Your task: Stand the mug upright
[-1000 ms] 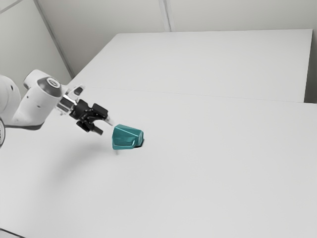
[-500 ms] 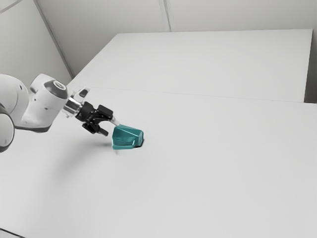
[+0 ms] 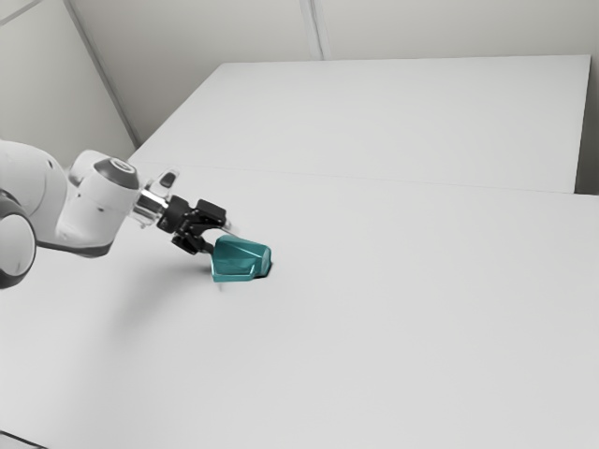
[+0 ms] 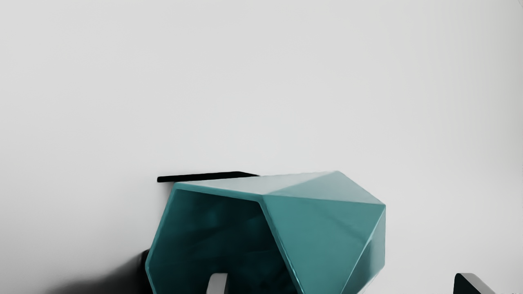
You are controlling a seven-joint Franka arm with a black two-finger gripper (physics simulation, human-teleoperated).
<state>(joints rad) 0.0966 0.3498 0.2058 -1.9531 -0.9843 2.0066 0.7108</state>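
Observation:
A teal faceted mug [image 3: 241,259] lies on its side on the white table, its mouth toward the arm. At the mouth end, my gripper [image 3: 221,238] is close to the rim, coming in low from the exterior view's left. In the wrist view the mug [image 4: 322,228] shows its dark hollow inside and its outer wall. The gripper [image 4: 341,283] stands open there, one fingertip in front of the mug's mouth and the other out beyond its outer wall. Whether either finger touches the mug cannot be told.
The white tabletop [image 3: 393,318] extends around the mug, and a raised-looking white panel [image 3: 402,122] stands behind it. A thin black line [image 3: 23,440] crosses the near corner at the exterior view's left. Dark shadow lies beside the mug.
My gripper has moved toward the exterior view's right and slightly down, closing the distance to the mug's mouth. The mug has stayed where it was.

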